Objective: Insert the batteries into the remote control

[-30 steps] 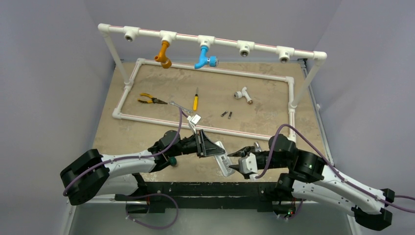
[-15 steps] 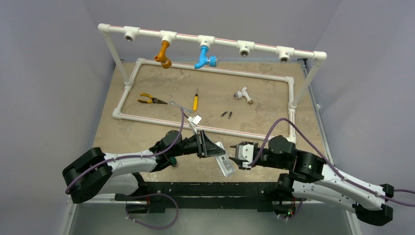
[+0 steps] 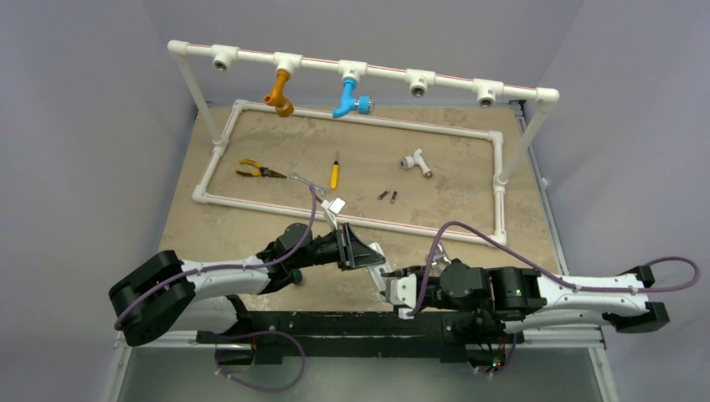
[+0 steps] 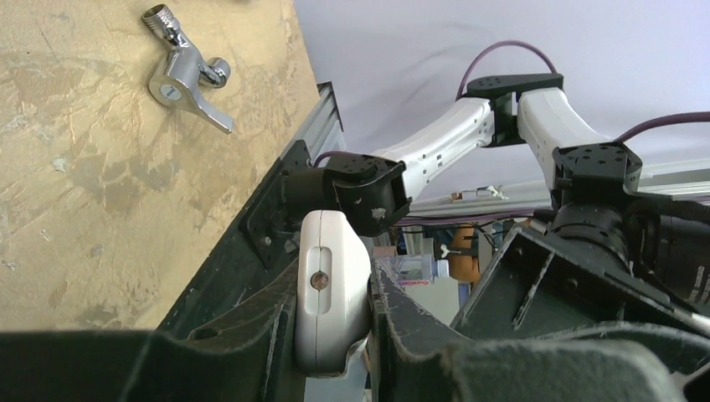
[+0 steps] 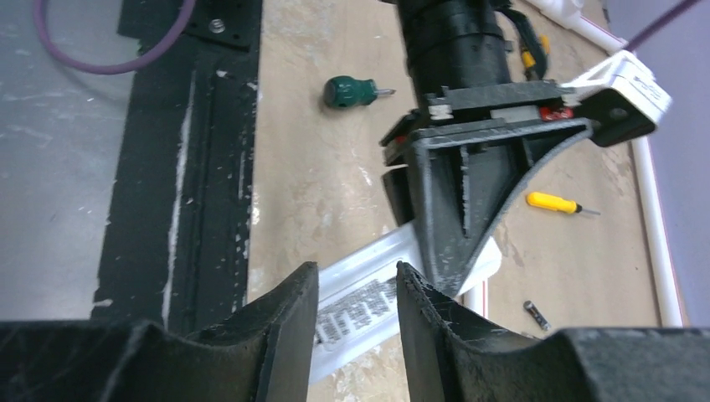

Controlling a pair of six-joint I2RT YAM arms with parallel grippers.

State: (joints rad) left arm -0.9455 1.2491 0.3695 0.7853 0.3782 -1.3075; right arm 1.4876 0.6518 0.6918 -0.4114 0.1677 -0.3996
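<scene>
The white remote control [image 3: 383,276] hangs over the table's near edge, and my left gripper [image 3: 368,256] is shut on its far end. In the left wrist view its rounded end [image 4: 335,251] sits squeezed between the left gripper's [image 4: 333,289] two fingers. My right gripper [image 3: 400,283] is at the remote's near end. Its jaws stand apart in the right wrist view [image 5: 357,280], in front of the remote's printed label [image 5: 368,301]. I see no contact there. Two small dark batteries [image 3: 383,195] [image 3: 393,198] lie on the table inside the pipe frame; one battery [image 5: 536,315] also shows past the right fingers.
A white pipe frame [image 3: 352,219] lies on the table and a pipe rail [image 3: 377,74] carries orange and blue taps. Inside lie yellow pliers [image 3: 255,171], a yellow screwdriver [image 3: 335,173] and a white tee [image 3: 414,161]; a silver tap fitting lies outside, on the near side. A green stubby screwdriver [image 3: 295,275] lies by the left arm.
My right arm has stretched out along the near edge and its gripper has swung left and down to the remote's near end. The left arm and remote have stayed put.
</scene>
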